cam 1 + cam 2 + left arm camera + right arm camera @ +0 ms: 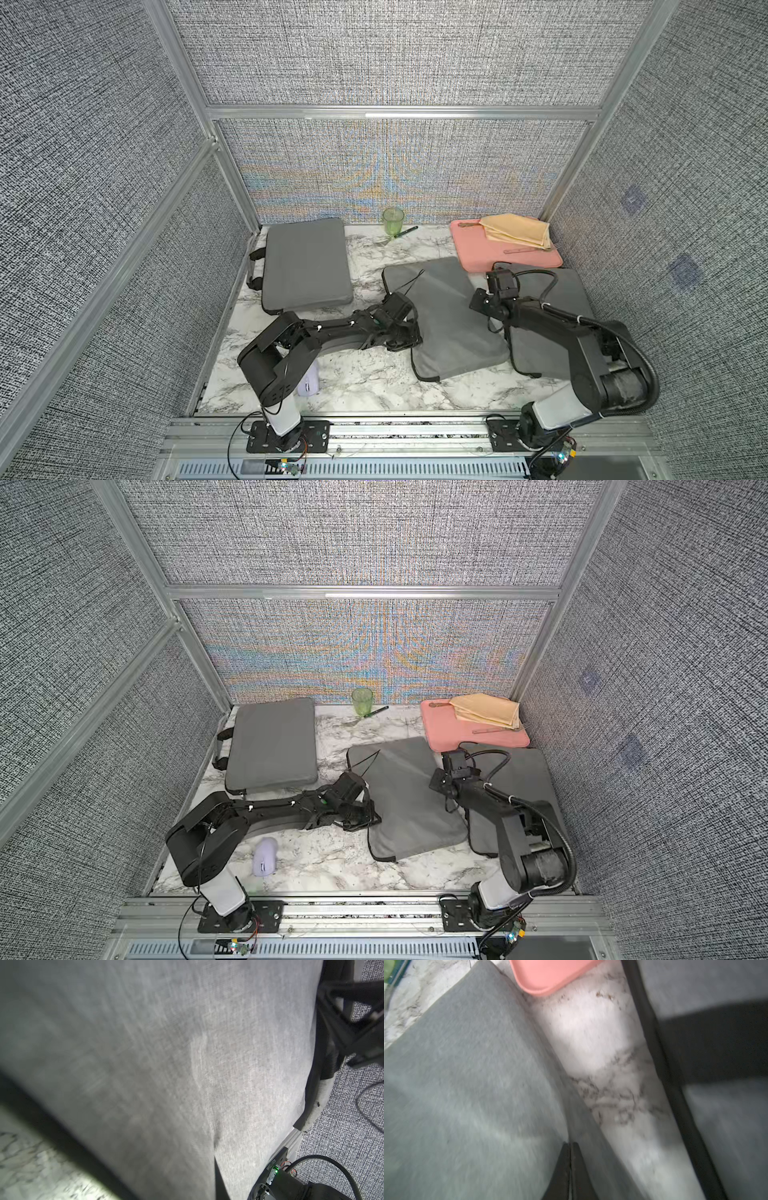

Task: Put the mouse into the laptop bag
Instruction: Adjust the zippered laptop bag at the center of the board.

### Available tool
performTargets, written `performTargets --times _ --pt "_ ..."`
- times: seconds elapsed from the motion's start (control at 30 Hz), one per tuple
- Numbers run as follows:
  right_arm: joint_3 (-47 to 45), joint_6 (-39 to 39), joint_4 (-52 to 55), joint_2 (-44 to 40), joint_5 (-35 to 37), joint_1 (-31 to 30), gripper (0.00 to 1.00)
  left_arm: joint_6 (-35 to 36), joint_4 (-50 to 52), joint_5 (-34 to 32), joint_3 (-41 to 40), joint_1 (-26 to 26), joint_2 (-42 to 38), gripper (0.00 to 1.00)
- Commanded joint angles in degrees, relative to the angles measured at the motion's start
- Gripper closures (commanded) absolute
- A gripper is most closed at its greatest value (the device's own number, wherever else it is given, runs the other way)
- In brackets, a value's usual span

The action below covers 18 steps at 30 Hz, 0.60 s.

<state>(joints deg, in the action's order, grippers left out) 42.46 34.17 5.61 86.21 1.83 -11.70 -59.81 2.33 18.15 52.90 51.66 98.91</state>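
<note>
**Mouse untouched while the left gripper pinches the bag**

The left gripper is closed at the left edge of the middle bag. Its fingers are hidden, but the raised fabric filling the left wrist view suggests it is pinching that edge. The right gripper is clenched on nothing, with its tips together just above the same bag's other side.

The mouse lies on the table beside the left arm's base, well apart from both grippers. In one top view the arm half hides it.

It is probably light and rigid, with a smooth, rounded shell that could slip from the pads. The best hold looks to be across its narrow flanks, at mid-length. The bag is soft cloth, and its mouth would likely sag shut unless held up.

Counted:
- One mouse.
- Three grey bags: the middle one, one far left and one under the right arm.
- One pink tray, which holds one folded cloth and one fork.
- One green cup.
- One pen.
</note>
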Motion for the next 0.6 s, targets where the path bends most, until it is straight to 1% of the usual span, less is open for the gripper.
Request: performTargets --times 0.0,0.13,0.2,0.3,0.33,0.37,0.4,0.43,0.53,0.57 --pt "-2.8 2.3 8.0 -3.9 -2.5 -0.3 1.00 1.6 -2.3 -0.8 1.4 0.2 0.4 1.00" --pt "-5.0 3.0 9.9 -7.3 0.0 -0.3 1.00 2.0 -2.3 0.1 4.2 0.4 2.6 1.00" --pt "-5.8 3.2 9.9 -8.4 0.6 0.0 1.00 1.8 -2.2 1.4 6.0 0.6 5.0 1.00" --pt "-5.1 1.7 9.2 -9.0 -0.6 0.2 1.00 -0.7 -6.1 1.9 3.9 0.6 6.1 1.00" --pt "-4.6 1.3 9.3 -8.7 -0.7 0.4 0.90 -1.0 -6.2 1.4 2.9 0.6 5.7 1.00" --pt "-3.6 0.5 9.2 -8.1 -1.4 0.5 0.72 -0.8 -6.1 0.8 2.1 0.6 5.0 1.00" --pt "-2.7 -0.2 8.5 -7.3 -2.2 0.6 0.52 -0.8 -6.0 0.2 1.0 0.7 3.9 1.00" --pt "-1.6 -0.9 7.5 -6.4 -2.9 0.6 0.37 -0.7 -6.0 -0.4 -0.3 0.8 2.7 1.00" --pt "3.4 -2.8 4.9 -2.6 -6.0 -0.1 0.23 -0.3 -5.8 -1.5 -3.6 1.0 -0.4 1.00" --pt "5.9 -3.5 4.9 -0.8 -6.1 -0.5 0.20 0.0 -5.7 -1.4 -4.0 0.9 -0.8 1.00"
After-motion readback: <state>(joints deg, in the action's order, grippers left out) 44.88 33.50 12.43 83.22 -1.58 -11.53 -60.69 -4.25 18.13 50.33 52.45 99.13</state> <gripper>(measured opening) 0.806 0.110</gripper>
